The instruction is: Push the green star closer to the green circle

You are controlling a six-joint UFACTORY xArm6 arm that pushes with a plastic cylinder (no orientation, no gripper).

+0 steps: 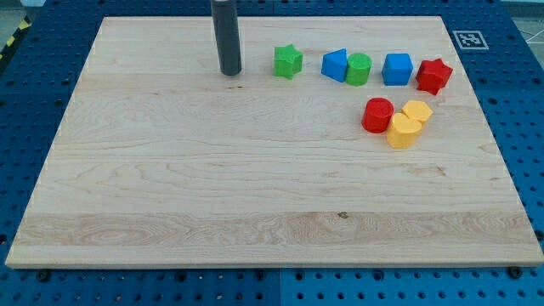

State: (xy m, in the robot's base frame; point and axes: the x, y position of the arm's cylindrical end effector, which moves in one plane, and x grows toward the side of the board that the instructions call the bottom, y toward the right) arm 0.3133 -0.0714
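The green star (288, 61) lies near the view's top, a little right of centre. The green circle (358, 69) lies to its right, touching a blue triangular block (336, 65) that sits between the two. My tip (230, 72) rests on the board to the left of the green star, with a gap between them.
A blue cube (397, 69) and a red star (433, 76) lie right of the green circle. Below them a red cylinder (377, 115) touches two yellow blocks (416, 111) (404, 131). The wooden board (170, 187) sits on a blue perforated table.
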